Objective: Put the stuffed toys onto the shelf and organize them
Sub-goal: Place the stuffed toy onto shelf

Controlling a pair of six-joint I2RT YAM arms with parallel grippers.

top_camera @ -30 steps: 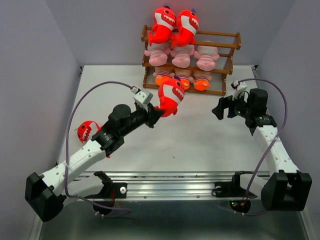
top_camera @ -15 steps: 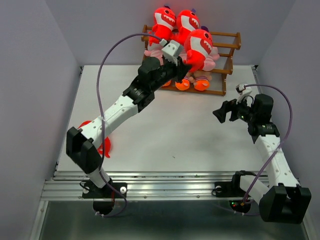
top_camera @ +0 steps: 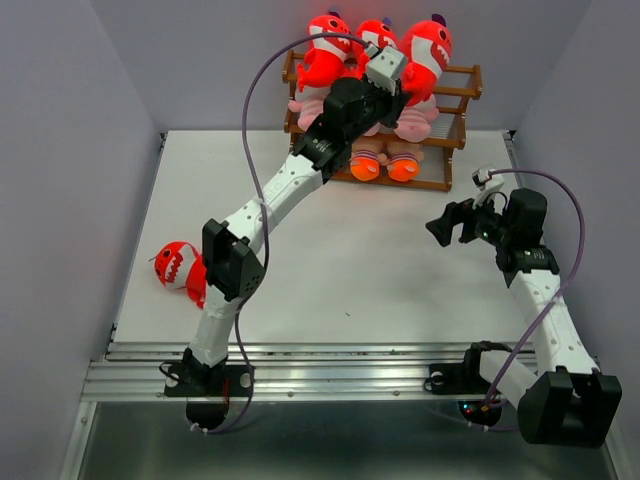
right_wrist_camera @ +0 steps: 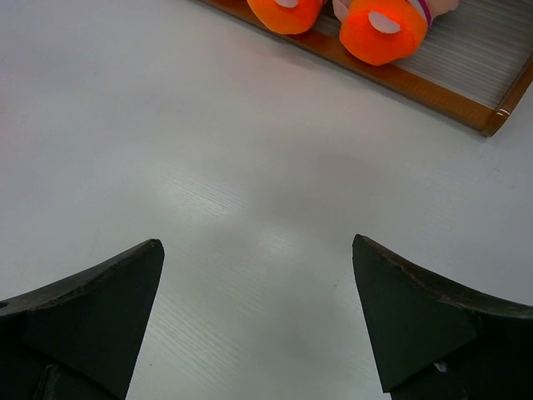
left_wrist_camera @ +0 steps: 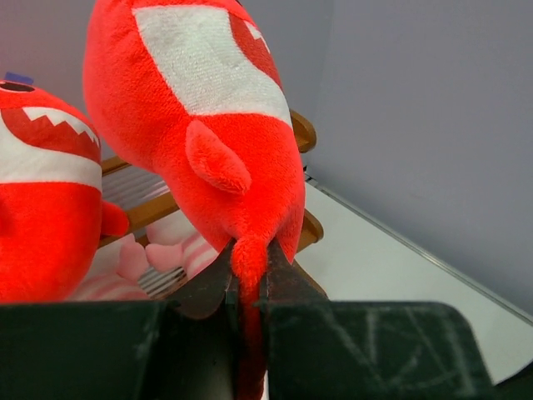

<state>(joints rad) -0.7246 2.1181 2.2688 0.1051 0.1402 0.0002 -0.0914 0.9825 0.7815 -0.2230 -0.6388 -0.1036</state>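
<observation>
Left arm stretched farther up and right since half second ago; held shark (top_camera: 427, 48) lifted from front of middle tier to right end of shelf (top_camera: 462, 95) top tier. Left gripper (left_wrist_camera: 250, 271) pinched tight on shark's lower tip. Right gripper (right_wrist_camera: 258, 250) unmoved, jaws spread wide over table (top_camera: 380, 280). Two sharks (top_camera: 328, 48) fill top tier's left and middle; held shark just beside them, near right end post. Back wall close behind shelf. Fourth shark (top_camera: 177, 265) lies near table's left edge, beside left arm's elbow.
</observation>
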